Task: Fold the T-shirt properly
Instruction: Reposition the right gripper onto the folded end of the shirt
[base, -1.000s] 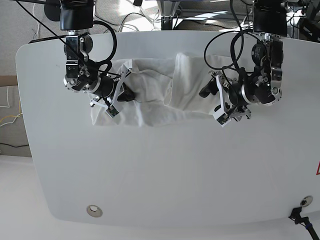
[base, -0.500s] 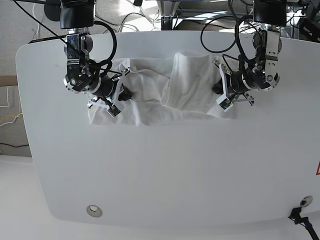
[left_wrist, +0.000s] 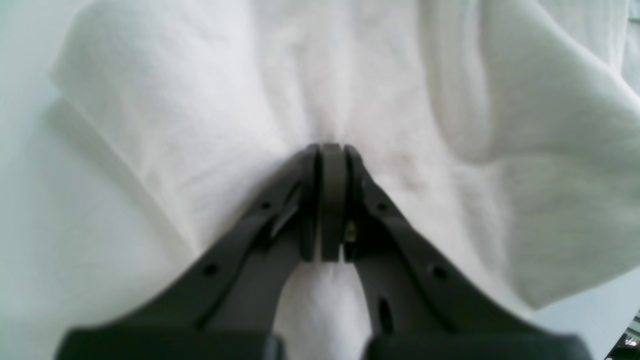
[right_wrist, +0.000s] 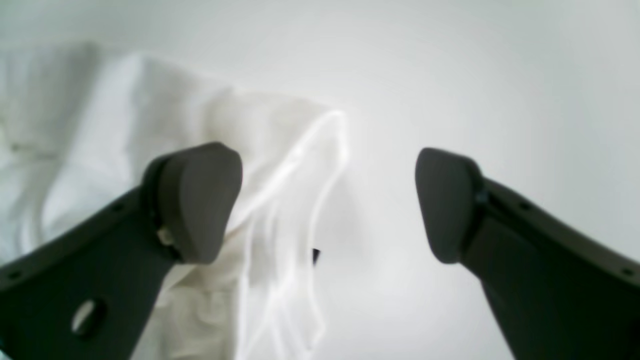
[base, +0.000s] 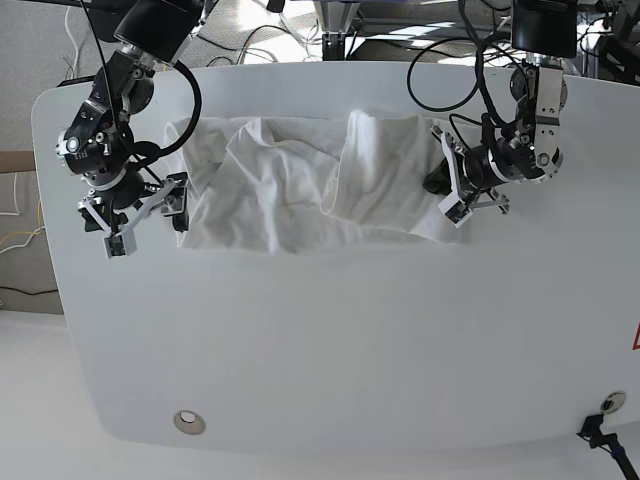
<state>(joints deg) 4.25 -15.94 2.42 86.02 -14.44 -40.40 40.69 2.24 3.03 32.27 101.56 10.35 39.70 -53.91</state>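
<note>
The white T-shirt (base: 300, 185) lies crumpled across the far part of the table, plain side up, with a raised fold (base: 365, 160) near its middle. At the shirt's right edge, my left gripper (base: 441, 196) is shut on the T-shirt (left_wrist: 450, 100). In the left wrist view its fingertips (left_wrist: 330, 150) are pressed together where the wrinkles gather. Off the shirt's left edge my right gripper (base: 176, 205) stands open. In the right wrist view that gripper (right_wrist: 330, 205) has one finger (right_wrist: 200, 200) over the T-shirt's hem (right_wrist: 280, 165) and the other over bare table.
The white table (base: 330, 340) has a rounded front edge with a metal grommet (base: 188, 422) at front left. A black cable plug (base: 608, 408) and a red marking (base: 635, 338) are at the right edge. Cables and stands crowd the floor behind the table.
My right gripper let go of the cloth, opened and swung left off the shirt's left edge; that side now lies spread wider. My left gripper went from open to shut on the right edge.
</note>
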